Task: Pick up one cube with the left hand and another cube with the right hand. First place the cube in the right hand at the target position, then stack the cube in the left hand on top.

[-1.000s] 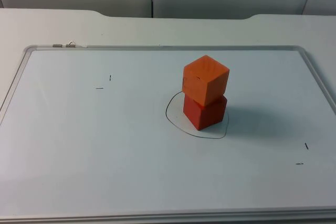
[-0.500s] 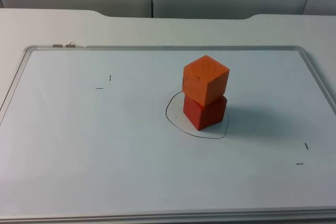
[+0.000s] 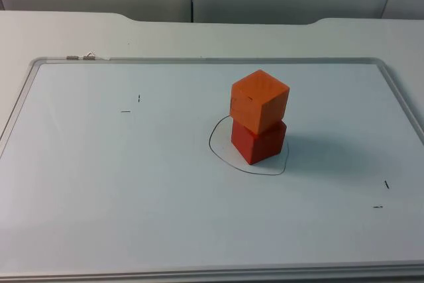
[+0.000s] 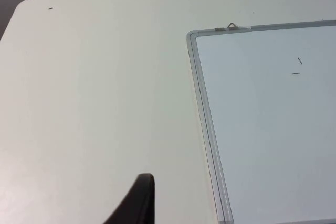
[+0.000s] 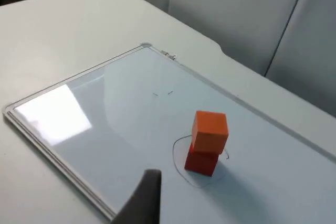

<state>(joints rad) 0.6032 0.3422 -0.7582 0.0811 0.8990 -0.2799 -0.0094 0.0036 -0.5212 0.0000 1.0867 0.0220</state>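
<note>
1. Orange cube (image 3: 260,100): I logged it resting on top of the red cube (image 3: 258,141), turned slightly relative to it and overhanging a little. I also saw the pair from the right wrist camera, orange cube (image 5: 210,131) over red cube (image 5: 201,161).
2. Red cube: it stood on the whiteboard (image 3: 132,183), inside a hand-drawn outline (image 3: 215,145) marking the target.
3. Whiteboard: it lay flat on the white tabletop (image 3: 66,34), metal-framed, with small pen ticks near its left and right parts.
4. Left end effector (image 4: 137,199): I saw one dark fingertip above bare tabletop, just beside the whiteboard's frame (image 4: 206,124); I could not tell its opening.
5. Right end effector (image 5: 145,196): I saw one dark fingertip over the whiteboard's edge, well apart from the stack; opening not discernible.
</note>
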